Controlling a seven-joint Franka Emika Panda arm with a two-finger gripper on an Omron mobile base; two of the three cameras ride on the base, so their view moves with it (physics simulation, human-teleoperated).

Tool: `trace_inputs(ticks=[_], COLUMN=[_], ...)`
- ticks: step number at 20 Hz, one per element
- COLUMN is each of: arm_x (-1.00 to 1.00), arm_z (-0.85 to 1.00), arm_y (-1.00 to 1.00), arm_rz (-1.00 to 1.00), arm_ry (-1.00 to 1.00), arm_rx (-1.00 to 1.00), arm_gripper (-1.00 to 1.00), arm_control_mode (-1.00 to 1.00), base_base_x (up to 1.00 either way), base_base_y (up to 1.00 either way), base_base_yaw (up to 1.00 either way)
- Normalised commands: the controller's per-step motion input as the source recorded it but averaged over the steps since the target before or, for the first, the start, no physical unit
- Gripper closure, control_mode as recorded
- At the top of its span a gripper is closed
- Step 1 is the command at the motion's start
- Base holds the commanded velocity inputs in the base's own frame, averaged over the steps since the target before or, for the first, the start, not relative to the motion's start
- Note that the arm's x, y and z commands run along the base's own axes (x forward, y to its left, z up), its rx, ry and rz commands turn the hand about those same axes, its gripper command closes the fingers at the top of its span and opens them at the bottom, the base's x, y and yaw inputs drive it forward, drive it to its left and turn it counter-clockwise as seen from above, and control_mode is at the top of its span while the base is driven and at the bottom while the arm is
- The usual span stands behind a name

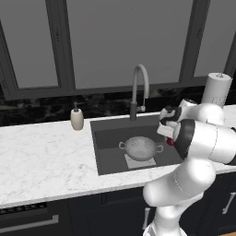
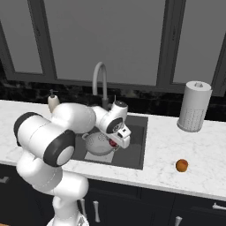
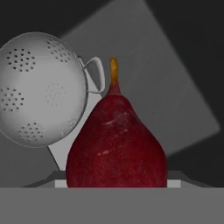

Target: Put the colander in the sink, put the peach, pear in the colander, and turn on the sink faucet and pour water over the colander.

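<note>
**Pear carried over the sink, colander waiting below**

Step in hand: transfer of the pear (image 3: 116,144) to the colander (image 1: 140,148). The colander already sits on the floor of the sink (image 1: 107,152), near the middle of the basin and partly over the light grey square patch. It appears empty.

Gripper state: the gripper (image 2: 115,142) is closed on the pear. In the hand view the dark red fruit stands between the fingertips with its stem pointing up in the image. In the right base view a small patch of red shows just under the hand.

Position: the gripper hangs over the right part of the sink, above the basin floor. In the hand view the colander lies beside the pear, not beneath it, so the fruit is judged to be off to one side of the bowl.

Other task items: the peach (image 2: 181,165) rests on the table to the right of the sink, toward the front edge and well apart from the paper towel roll (image 2: 193,106). The sink faucet (image 1: 139,90) stands at the back edge of the sink; no water stream is visible.

Next move: shift the gripper sideways until the pear is centred over the colander opening, lower it inside the rim, then release. Releasing from the present position would likely drop the pear onto the sink floor.
</note>
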Motion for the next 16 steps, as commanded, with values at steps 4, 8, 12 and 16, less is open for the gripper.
trace_inputs(ticks=[4, 8, 12, 16], arm_x=[0.23, 0.25, 0.25, 0.26], arm_z=[0.0, -0.16, -0.4, -0.48], arm_y=[0.29, 0.19, 0.08, 0.04], arm_rz=[0.0, 0.0, 0.01, 0.0], arm_ry=[0.0, 0.0, 0.0, 0.0], arm_rx=[0.05, 0.02, 0.02, 0.04], arm_gripper=[1.0, 1.0, 1.0, 1.0], arm_control_mode=[-1.0, -1.0, -1.0, -1.0], base_base_x=[0.0, 0.0, 0.0, 0.0], base_base_y=[0.0, 0.0, 0.0, 0.0], base_base_yaw=[0.0, 0.0, 0.0, 0.0])
